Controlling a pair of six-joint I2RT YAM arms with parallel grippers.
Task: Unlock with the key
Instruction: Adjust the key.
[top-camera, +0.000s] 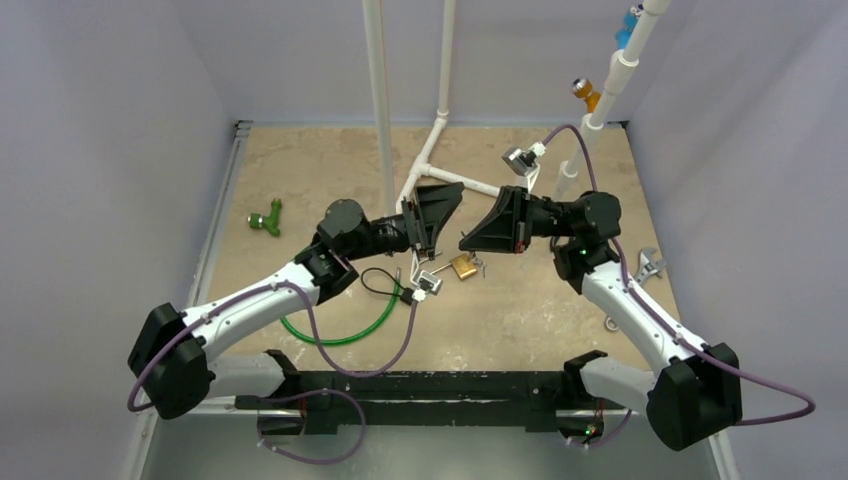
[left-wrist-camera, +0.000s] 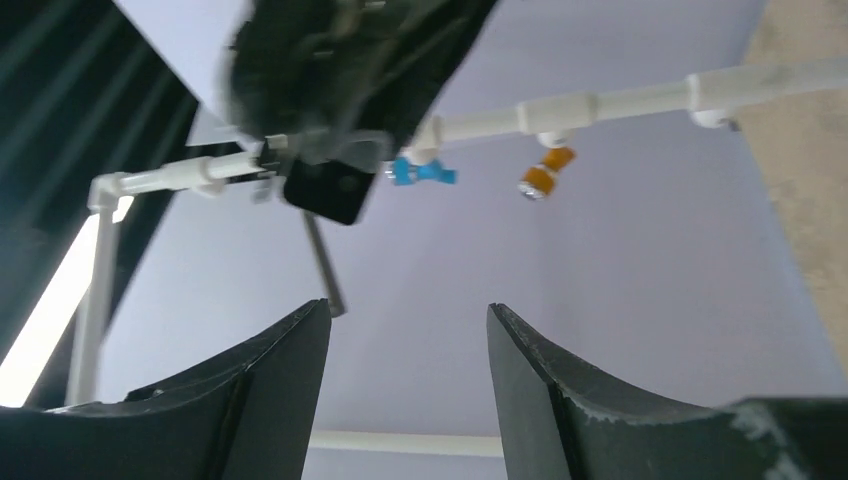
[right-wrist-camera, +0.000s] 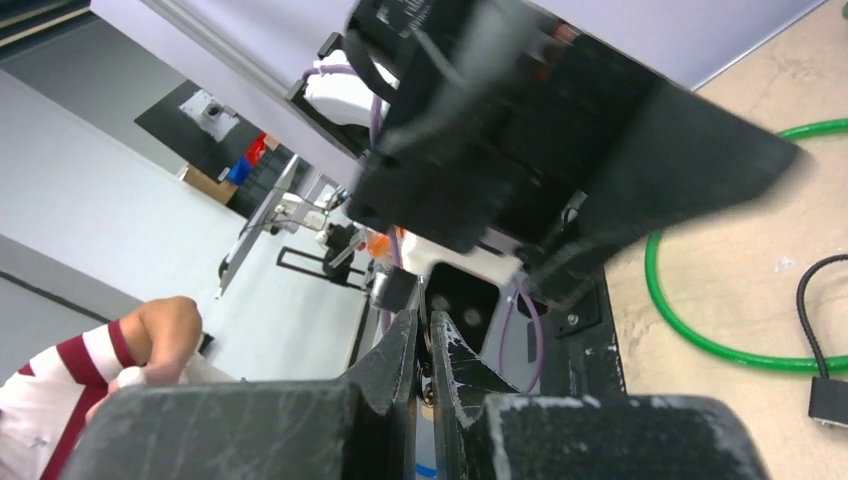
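Note:
A brass padlock (top-camera: 463, 266) lies on the tan table between the two grippers, untouched. My right gripper (top-camera: 467, 242) hovers high above the table, pointing left. In the right wrist view (right-wrist-camera: 422, 322) its fingers are pressed together on a thin metal sliver (right-wrist-camera: 424, 300), which looks like the key. My left gripper (top-camera: 452, 195) is open and empty, raised in the air and facing the right gripper. In the left wrist view (left-wrist-camera: 410, 312) it faces the wall. There the right gripper's blurred body (left-wrist-camera: 340, 90) hangs above, with a thin grey rod (left-wrist-camera: 322, 260) sticking down from it.
A black cable (top-camera: 428, 285) and a green cable loop (top-camera: 340, 335) lie left of the padlock. White pipes (top-camera: 420, 170) stand at the back with orange (top-camera: 583, 90) and blue (top-camera: 628, 22) valves. A green fitting (top-camera: 266, 218) lies left, a wrench (top-camera: 648, 265) right.

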